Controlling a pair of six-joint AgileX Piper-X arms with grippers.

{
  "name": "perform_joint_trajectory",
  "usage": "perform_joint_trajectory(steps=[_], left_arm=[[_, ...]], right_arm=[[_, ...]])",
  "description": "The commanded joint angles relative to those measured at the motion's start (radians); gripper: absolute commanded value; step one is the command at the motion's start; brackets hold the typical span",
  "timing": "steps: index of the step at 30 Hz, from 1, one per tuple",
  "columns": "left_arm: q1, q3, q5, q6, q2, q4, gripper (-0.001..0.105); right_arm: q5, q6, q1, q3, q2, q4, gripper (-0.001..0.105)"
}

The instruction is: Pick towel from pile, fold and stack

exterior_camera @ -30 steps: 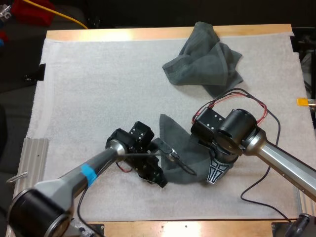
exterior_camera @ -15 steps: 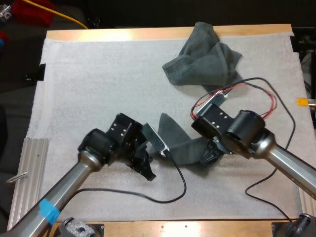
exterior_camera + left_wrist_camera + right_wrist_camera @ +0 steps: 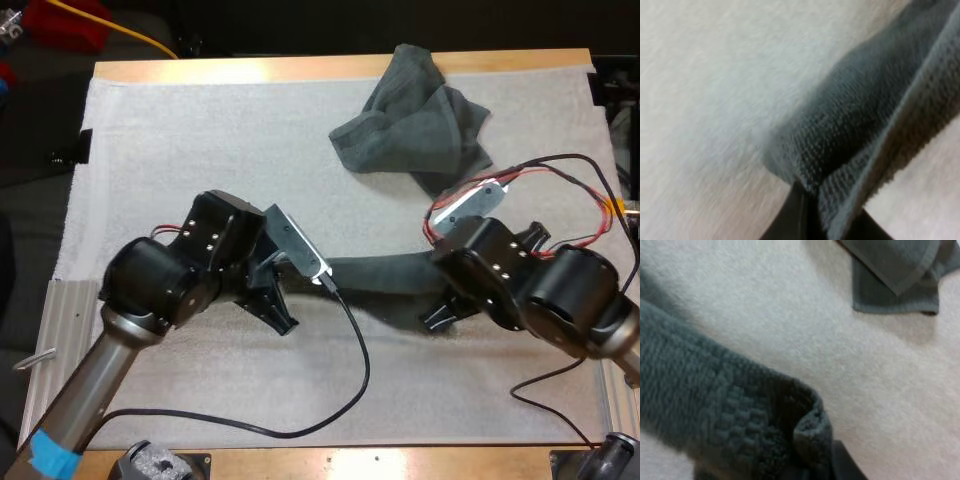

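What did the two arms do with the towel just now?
The left tool and right tool, each shut on an end of the towel, pulled apart sideways, stretching it into a long band. The crumpled towel at the far side stayed put.

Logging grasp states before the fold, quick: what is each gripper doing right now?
Left gripper: closed on one end of the stretched towel.
Right gripper: closed on its other end.

Materials: towel (image 3: 380, 272), dark grey-green cloth, matt, coarse looped weave; pile (image 3: 415, 120), same cloth, flat smoother hem; mat (image 3: 200, 150), white matt nubbly fabric; desk (image 3: 300, 68), smooth pale wood; left arm tube (image 3: 85, 385), smooth grey metal.
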State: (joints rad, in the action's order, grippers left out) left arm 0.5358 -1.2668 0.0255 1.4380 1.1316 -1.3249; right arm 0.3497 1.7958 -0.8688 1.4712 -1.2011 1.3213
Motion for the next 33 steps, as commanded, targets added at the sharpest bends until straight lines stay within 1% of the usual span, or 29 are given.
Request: perform_joint_trajectory(steps=[1, 5, 8, 12, 17, 19, 23, 24, 27, 28, 30, 31, 33], left_arm=[[-0.001, -0.014, -0.041, -0.004, -0.025, -0.038, 0.001], [-0.001, -0.017, -0.040, 0.004, -0.087, -0.077, 0.001], [-0.001, -0.017, -0.022, 0.035, -0.140, -0.113, 0.001], [0.016, -0.017, 0.034, 0.066, -0.194, -0.177, 0.001], [0.065, -0.017, 0.039, 0.127, -0.229, -0.225, 0.001], [0.099, -0.015, 0.039, 0.157, -0.241, -0.235, 0.001], [0.152, -0.014, 0.039, 0.185, -0.250, -0.234, 0.001], [0.161, -0.007, 0.039, 0.188, -0.250, -0.234, 0.001], [0.177, 0.046, 0.036, 0.194, -0.250, -0.231, 0.001], [0.177, 0.077, 0.029, 0.195, -0.250, -0.223, 0.001], [0.177, 0.114, -0.008, 0.195, -0.250, -0.203, 0.001], [0.177, 0.137, -0.022, 0.197, -0.250, -0.187, 0.001], [0.177, 0.160, -0.026, 0.197, -0.250, -0.162, 0.001]], right_arm=[[-0.019, 0.000, -0.007, 0.003, 0.020, 0.008, 0.001], [-0.026, -0.001, -0.055, 0.003, 0.050, 0.029, 0.001], [-0.026, -0.008, -0.106, 0.003, 0.066, 0.055, 0.001], [-0.025, -0.049, -0.177, 0.012, 0.079, 0.108, 0.001], [-0.025, -0.084, -0.256, 0.034, 0.081, 0.157, 0.001], [-0.025, -0.113, -0.286, 0.034, 0.082, 0.176, 0.001], [-0.039, -0.131, -0.309, 0.034, 0.083, 0.189, 0.001], [-0.039, -0.132, -0.310, 0.034, 0.083, 0.187, 0.001], [-0.033, -0.132, -0.310, 0.027, 0.078, 0.187, 0.001], [-0.032, -0.130, -0.310, 0.016, 0.076, 0.187, 0.001], [-0.030, -0.108, -0.310, -0.011, 0.071, 0.178, 0.001], [-0.016, -0.094, -0.310, -0.036, 0.065, 0.169, 0.001], [0.026, -0.085, -0.310, -0.070, 0.054, 0.148, 0.001]])
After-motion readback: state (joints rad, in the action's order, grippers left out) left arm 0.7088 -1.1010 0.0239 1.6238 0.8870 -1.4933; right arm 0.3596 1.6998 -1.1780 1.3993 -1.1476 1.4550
